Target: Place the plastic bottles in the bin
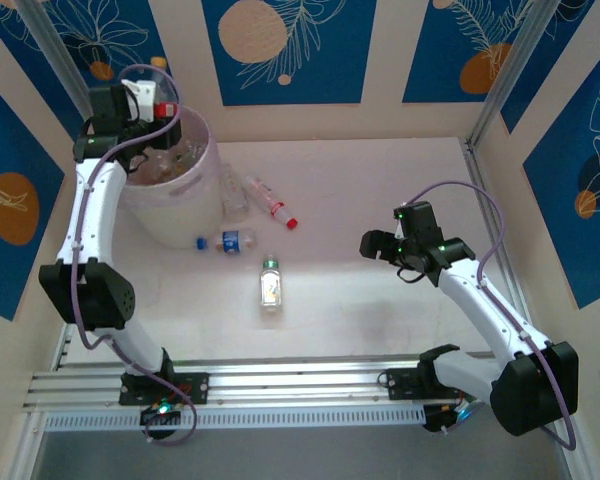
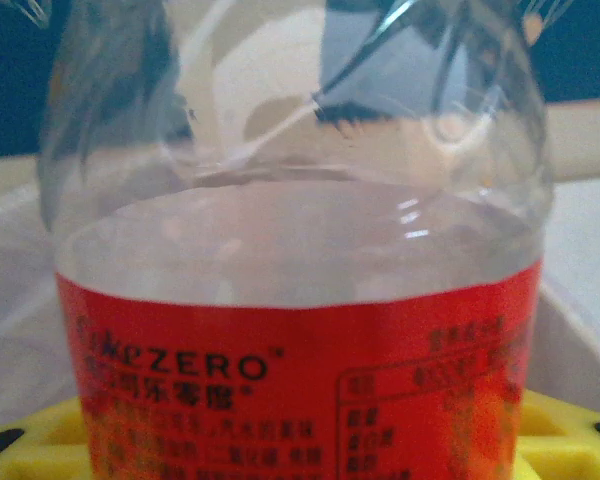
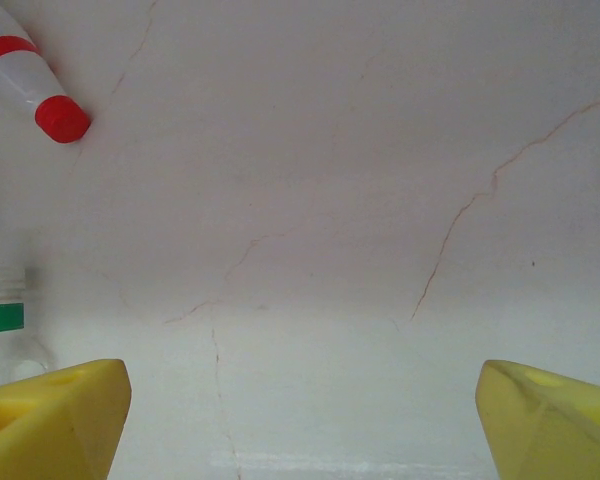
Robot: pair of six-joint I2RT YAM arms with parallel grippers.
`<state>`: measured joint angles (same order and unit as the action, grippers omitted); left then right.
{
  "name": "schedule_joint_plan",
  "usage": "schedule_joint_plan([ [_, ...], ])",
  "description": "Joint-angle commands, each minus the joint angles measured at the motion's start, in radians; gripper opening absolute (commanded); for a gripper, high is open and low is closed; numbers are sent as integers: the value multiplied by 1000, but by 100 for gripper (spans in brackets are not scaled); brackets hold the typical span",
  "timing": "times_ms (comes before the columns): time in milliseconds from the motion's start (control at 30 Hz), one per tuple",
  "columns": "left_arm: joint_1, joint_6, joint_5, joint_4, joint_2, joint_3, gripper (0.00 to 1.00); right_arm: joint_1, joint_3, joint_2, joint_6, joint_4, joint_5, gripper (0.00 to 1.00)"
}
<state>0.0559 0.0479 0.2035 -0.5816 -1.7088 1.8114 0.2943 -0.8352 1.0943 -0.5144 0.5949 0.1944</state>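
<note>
My left gripper (image 1: 152, 100) is shut on a red-labelled plastic bottle (image 1: 165, 108) and holds it over the far rim of the pale pink bin (image 1: 172, 215). In the left wrist view that bottle (image 2: 300, 250) stands close up, with yellow fingertips (image 2: 565, 430) at its sides. Several bottles lie inside the bin. On the table lie a clear bottle (image 1: 235, 195), a red-capped one (image 1: 273, 202), a blue-labelled one (image 1: 226, 241) and a green-labelled one (image 1: 271, 283). My right gripper (image 1: 372, 245) hovers open at mid-right, with nothing between its fingers (image 3: 50, 420).
The right wrist view has the red-capped bottle (image 3: 25, 75) at top left and the green-labelled bottle (image 3: 0, 325) at the left edge. Patterned walls enclose the pale table (image 1: 380, 180). An aluminium rail (image 1: 300, 385) runs along the near edge.
</note>
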Motion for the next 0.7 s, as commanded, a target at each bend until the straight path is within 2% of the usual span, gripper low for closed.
schedule_joint_plan([
  [0, 41, 19, 108, 121, 47, -89, 0, -12, 18, -5, 1, 2, -17, 90],
  [133, 52, 39, 155, 155, 69, -180, 0, -27, 23, -2, 6, -4, -29, 90],
  [267, 63, 52, 179, 154, 73, -202, 0, -32, 22, 4, 7, -6, -34, 90],
  [300, 67, 52, 189, 155, 75, -197, 17, -33, 21, 4, 7, -6, -36, 90],
  [333, 70, 52, 203, 153, 77, -190, 40, -34, 20, 6, 7, -6, -36, 90],
  [400, 73, 55, 226, 139, 77, -169, 64, -35, 18, 7, 7, -6, -36, 90],
  [433, 74, 55, 233, 126, 75, -152, 70, -35, 19, 8, 7, -7, -36, 90],
  [533, 95, 32, 302, 94, 72, -84, 75, -36, 18, 12, 9, -5, -36, 90],
  [667, 125, -35, 366, 52, 48, 46, 88, -36, 13, 15, 12, -1, -35, 90],
])
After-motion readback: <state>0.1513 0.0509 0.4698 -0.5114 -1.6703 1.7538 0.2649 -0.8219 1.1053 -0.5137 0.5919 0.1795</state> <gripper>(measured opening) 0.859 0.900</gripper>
